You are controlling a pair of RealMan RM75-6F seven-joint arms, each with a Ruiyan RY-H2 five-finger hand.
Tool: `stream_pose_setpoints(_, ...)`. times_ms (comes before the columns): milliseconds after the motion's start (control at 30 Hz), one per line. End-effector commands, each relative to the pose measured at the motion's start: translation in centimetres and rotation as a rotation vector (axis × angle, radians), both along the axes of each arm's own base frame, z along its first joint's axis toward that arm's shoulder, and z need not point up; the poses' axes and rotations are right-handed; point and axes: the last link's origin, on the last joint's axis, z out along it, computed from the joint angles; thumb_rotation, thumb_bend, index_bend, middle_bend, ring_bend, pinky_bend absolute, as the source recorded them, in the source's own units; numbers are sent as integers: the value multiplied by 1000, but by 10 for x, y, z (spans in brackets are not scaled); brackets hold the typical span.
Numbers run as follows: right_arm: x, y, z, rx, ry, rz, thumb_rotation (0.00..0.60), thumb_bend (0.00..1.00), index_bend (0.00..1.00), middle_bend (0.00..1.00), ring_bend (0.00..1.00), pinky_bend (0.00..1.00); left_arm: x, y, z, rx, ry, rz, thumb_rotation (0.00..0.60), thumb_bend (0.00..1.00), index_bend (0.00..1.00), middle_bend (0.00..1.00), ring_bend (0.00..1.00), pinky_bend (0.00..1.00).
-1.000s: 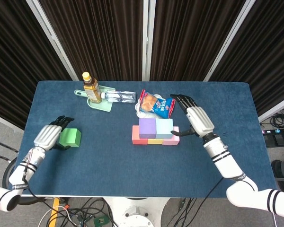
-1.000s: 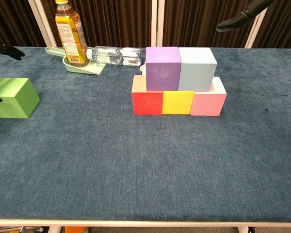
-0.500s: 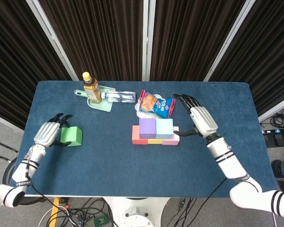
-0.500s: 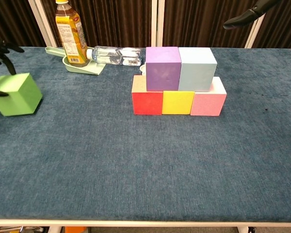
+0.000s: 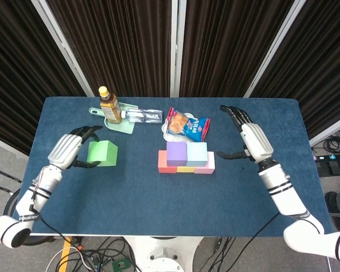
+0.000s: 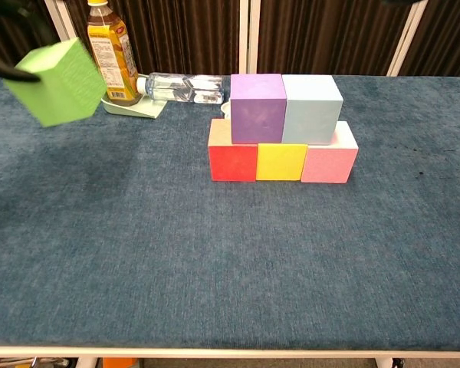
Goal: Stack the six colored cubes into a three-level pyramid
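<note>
From above, the left hand [image 5: 69,151] grips the green cube [image 5: 102,153], which sits just to its right; the right hand [image 5: 250,137] hangs open, fingers spread, right of the five-cube stack [image 5: 186,158]. At chest height, the green cube [image 6: 56,81] is tilted, airborne, fingertips [image 6: 14,72] touching its left side.

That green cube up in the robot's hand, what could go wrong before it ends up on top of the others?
The green cube hangs tilted in the left hand, so it might slip out or land crooked. It has to settle across the purple cube and the light blue cube; a hard or off-centre landing could nudge those two apart. The bottle stands close to its path and might get knocked.
</note>
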Motion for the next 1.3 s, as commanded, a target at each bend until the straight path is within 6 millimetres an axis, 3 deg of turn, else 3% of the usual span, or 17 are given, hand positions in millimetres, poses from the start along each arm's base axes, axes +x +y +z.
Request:
stream_pose_setpoints(33,0,2,10,-28,-27,8,600,23,0,100,0,0,42,10,10,-6,39,-69,600,190,129,574,199,219)
stream_pose_setpoints(233,-3,7,30,-95,-105,17,600,22,0,93,0,0,108,18,3,-50,26,-140,600,190,127,576,201,220)
stream_pose_setpoints(367,-12,11,39,-108,-142,9,600,23,0,90,0,0,151,26,-11,-83,13,-173,600,190,127,580,201,221)
stream_pose_setpoints(567,-22,17,54,-135,-199,11,600,23,0,88,0,0,199,27,-36,-147,13,-220,600,190,127,585,203,220)
stream_pose_setpoints(900,-44,22,65,-114,-228,0,600,23,0,89,0,0,236,37,-72,-165,49,-215,600,190,127,594,211,237)
stream_pose_setpoints(1100,-52,22,70,-121,-235,-2,600,23,0,89,0,0,235,47,-79,-47,153,-251,600,190,127,598,215,237)
stream_pose_setpoints(1300,-54,20,71,-125,-241,-5,600,23,0,93,0,0,234,47,-82,-64,143,-237,600,190,127,604,222,237)
